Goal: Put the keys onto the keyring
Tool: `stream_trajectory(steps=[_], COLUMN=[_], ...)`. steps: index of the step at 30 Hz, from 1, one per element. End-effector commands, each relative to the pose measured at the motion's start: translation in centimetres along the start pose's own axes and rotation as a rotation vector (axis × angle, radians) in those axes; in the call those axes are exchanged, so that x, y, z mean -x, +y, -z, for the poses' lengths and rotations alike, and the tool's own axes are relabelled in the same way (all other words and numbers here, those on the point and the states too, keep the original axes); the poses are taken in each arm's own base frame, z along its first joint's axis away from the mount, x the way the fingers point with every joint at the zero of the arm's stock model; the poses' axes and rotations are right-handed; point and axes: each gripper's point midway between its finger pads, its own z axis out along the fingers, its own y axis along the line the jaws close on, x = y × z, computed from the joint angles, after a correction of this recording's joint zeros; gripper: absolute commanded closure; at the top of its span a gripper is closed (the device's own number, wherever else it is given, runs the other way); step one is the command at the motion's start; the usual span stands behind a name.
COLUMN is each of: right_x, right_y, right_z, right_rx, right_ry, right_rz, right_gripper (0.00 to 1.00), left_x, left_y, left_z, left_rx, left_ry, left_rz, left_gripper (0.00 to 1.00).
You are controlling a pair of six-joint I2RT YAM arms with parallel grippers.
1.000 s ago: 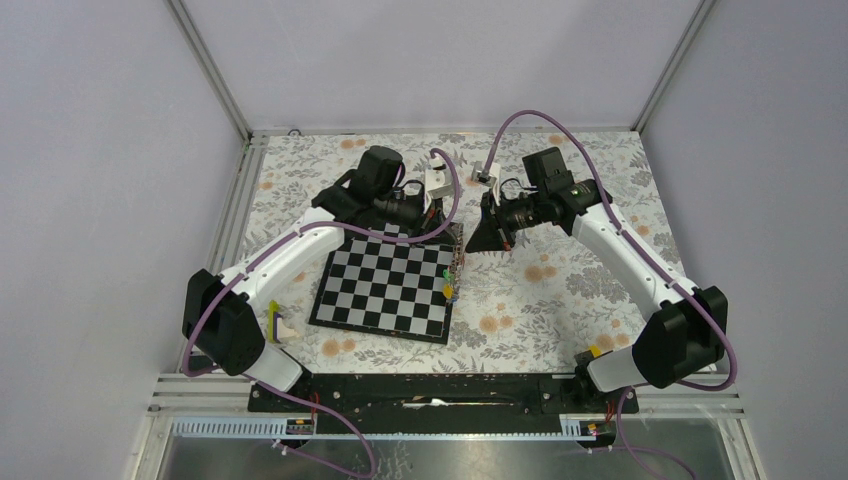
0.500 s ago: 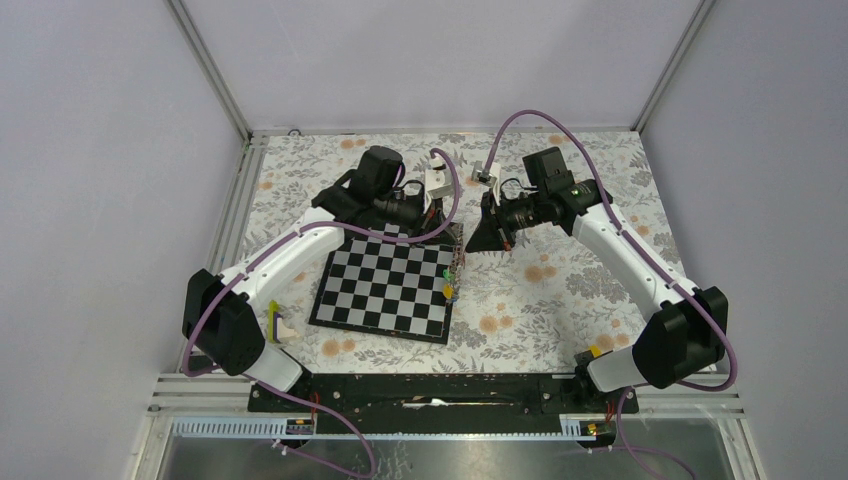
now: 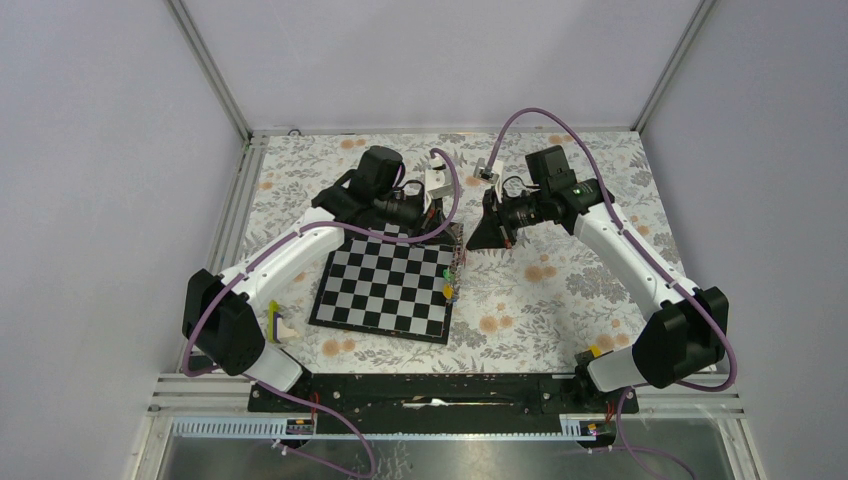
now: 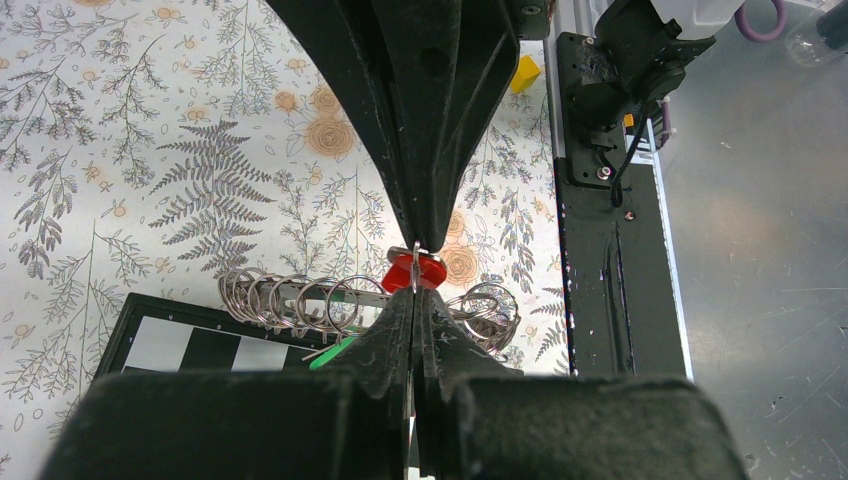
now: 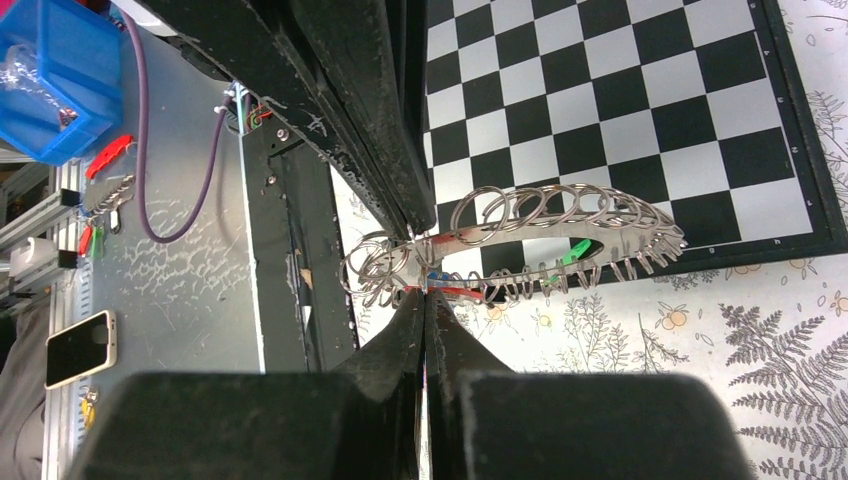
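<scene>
In the right wrist view the keyring (image 5: 500, 231) is seen at centre frame, long axis left-right, its upper rim seemingly pinched by the left gripper (image 4: 414, 297) and its lower rim touched by the pressed-shut right gripper (image 5: 425, 296), with 1 red-tagged key (image 4: 428, 270) between both tips.

You're working in a robotics lab cell, not a home. Aluminium frame posts (image 3: 208, 70) and plain grey walls (image 3: 100, 150) box in your bench (image 3: 560, 290). Two white arms (image 3: 290, 250) are bolted to a black base rail (image 3: 430, 392), with purple cables (image 3: 530, 115) looping off them. Beside it, a scratched metal surface (image 5: 180, 250) carries a blue parts bin (image 5: 45, 85) and a phone (image 5: 78, 347).
</scene>
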Motion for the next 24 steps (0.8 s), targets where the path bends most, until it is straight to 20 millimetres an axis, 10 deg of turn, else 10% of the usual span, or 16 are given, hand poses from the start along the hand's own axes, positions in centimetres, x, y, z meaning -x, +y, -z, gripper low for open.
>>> stream_trajectory(steps=[1, 24], right_x=[1.5, 2.2], right_y=[1.6, 0.2], right_z=[0.7, 0.3], right_rx=[0.055, 0.013], right_ry=[-0.043, -0.043], right_rz=[0.049, 0.02], right_gripper=[1.0, 1.0], left_x=[1.7, 1.6], left_y=[-0.5, -0.6], left_z=[0.2, 0.1], left_rx=[-0.013, -0.023], left_ry=[-0.045, -0.045], left_rz=[-0.058, -0.058], left_gripper=[1.0, 1.0])
